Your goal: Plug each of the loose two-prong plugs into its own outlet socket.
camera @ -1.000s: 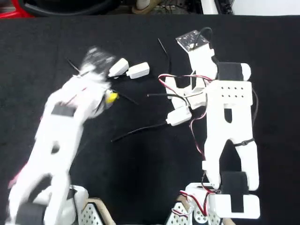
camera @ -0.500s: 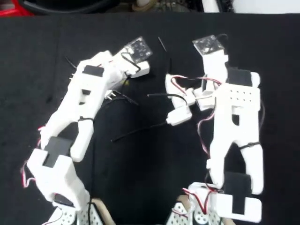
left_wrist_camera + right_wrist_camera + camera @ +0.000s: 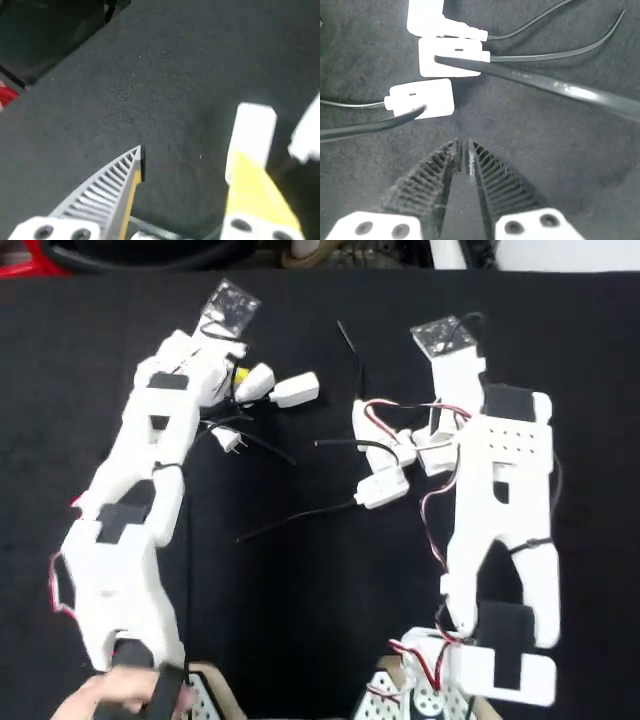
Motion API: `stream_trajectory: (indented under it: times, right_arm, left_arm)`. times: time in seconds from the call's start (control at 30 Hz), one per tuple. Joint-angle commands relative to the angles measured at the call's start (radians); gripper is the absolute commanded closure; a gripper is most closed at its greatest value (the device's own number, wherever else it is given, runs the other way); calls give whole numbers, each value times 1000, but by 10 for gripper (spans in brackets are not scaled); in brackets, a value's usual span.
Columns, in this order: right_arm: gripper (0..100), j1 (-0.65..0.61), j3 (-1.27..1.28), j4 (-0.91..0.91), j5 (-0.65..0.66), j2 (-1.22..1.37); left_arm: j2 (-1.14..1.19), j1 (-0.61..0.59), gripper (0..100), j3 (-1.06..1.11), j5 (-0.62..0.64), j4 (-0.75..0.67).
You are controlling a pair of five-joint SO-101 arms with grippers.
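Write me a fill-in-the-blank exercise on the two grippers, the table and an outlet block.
1. The left gripper is ____ over bare table.
2. The right gripper is ____, with nothing in it.
3. The table is covered in ____ cloth.
4. The outlet block nearest the right gripper is ____ in colour.
Missing words: open; shut; black; white.
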Motion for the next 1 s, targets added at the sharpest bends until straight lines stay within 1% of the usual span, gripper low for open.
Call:
stream_trajectory:
  times: [0.0, 0.17, 0.3, 0.37, 0.5, 0.6, 0.63, 0.77, 0.97]
  right_arm:
    - [985, -8, -2, -17, -3, -2]
    - [985, -54, 24, -43, -3, -2]
    - [985, -58, 44, -71, -3, -2]
    - [985, -58, 44, -69, -5, -2]
    - [985, -58, 47, -69, -5, -2]
    - [985, -58, 47, -69, -5, -2]
    - [985, -58, 47, -69, -5, -2]
    - [985, -55, 47, -69, -5, -2]
    - [985, -55, 48, -69, -5, -2]
  left_arm:
    - [106, -12, 705, -262, 98, 74]
    - [341, -5, 703, -634, 150, 252]
    - [542, 1, 705, -912, 146, 387]
    - [623, 5, 706, -1049, 130, 489]
    - [729, -5, 704, -1343, 109, 700]
    - [783, -10, 704, -1537, 138, 818]
    - [790, -13, 704, -1572, 153, 842]
    - [773, -16, 704, -1560, 158, 879]
    - [740, 8, 704, -1563, 98, 1003]
